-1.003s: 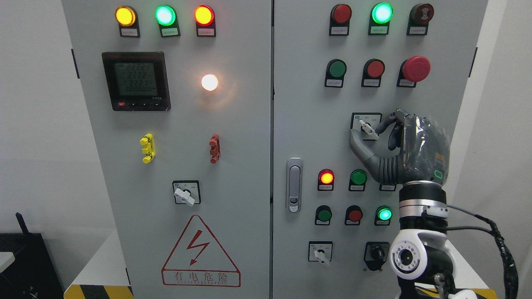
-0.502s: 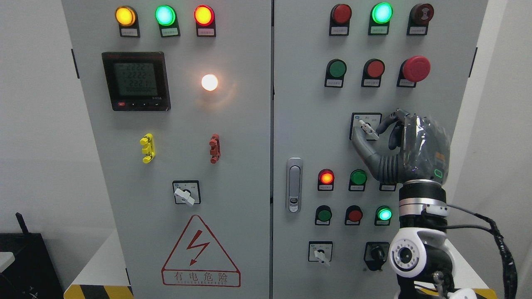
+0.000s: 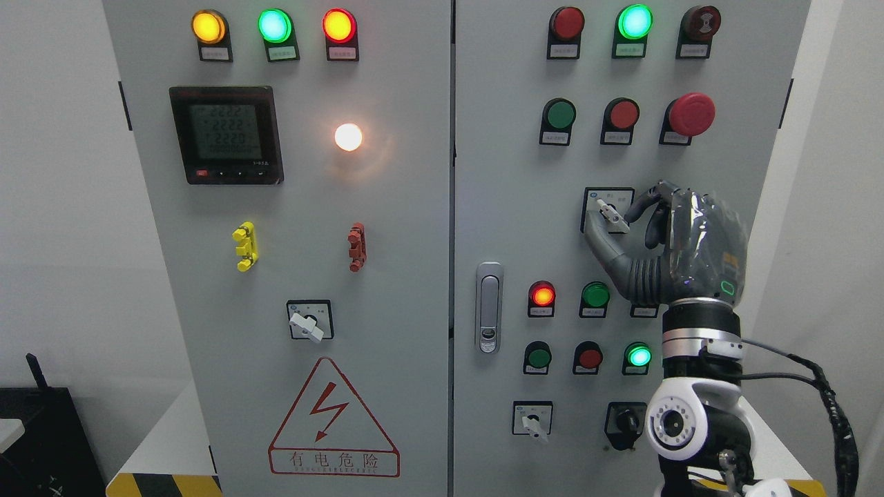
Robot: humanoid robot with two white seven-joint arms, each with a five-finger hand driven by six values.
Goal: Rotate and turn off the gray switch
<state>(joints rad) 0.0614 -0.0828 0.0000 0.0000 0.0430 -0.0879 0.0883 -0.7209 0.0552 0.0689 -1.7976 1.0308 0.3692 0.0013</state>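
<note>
The gray rotary switch (image 3: 608,209) sits on a black-framed plate in the middle of the cabinet's right door (image 3: 511,207). Its white-gray lever is tilted, running from upper left to lower right. My right hand (image 3: 612,221) rises from the lower right and is closed on the lever. The thumb (image 3: 595,235) presses from below left and the index finger (image 3: 639,203) comes in from the right. The other fingers are curled behind. The left arm is out of view.
Two similar gray switches sit lower, on the left door (image 3: 306,322) and at the bottom of the right door (image 3: 532,421), beside a black knob (image 3: 625,417). A red mushroom button (image 3: 690,114), lit lamps, a door latch (image 3: 489,307) and a meter (image 3: 226,134) surround them.
The thumb has shifted slightly up and in toward the lever. The lever's angle and the lit lamps look the same.
</note>
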